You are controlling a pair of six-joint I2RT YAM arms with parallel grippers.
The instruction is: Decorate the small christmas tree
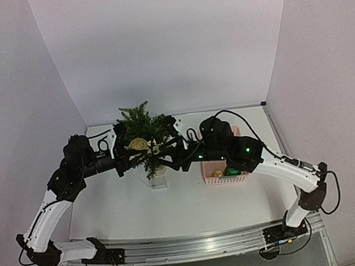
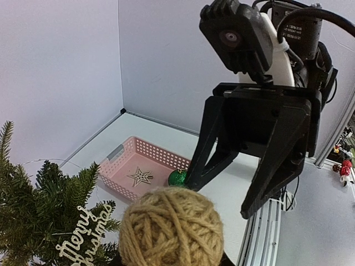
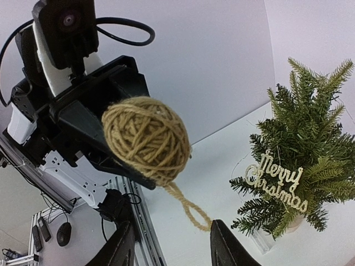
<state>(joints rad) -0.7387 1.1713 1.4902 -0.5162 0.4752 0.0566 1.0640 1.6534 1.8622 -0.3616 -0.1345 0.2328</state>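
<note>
The small christmas tree (image 1: 142, 126) stands at the back of the table, and a gold "Merry Christmas" sign (image 3: 280, 180) hangs on its branches (image 3: 302, 138). My left gripper (image 1: 133, 150) is shut on a ball of tan twine (image 3: 147, 138), held in the air beside the tree. A loop of twine (image 3: 191, 213) hangs below the ball. My right gripper (image 3: 172, 246) faces the ball from the other side with its jaws apart. The loop's lower end touches the tip of one of its fingers (image 3: 222, 244) and is not pinched. In the left wrist view the ball (image 2: 171, 227) hides my left fingers.
A pink basket (image 2: 119, 160) sits on the table right of the tree, under the right arm. It holds a wooden star (image 2: 140, 177) and a green glitter bauble (image 2: 177, 177). White walls close in the back and sides. A metal rail (image 1: 194, 244) runs along the near edge.
</note>
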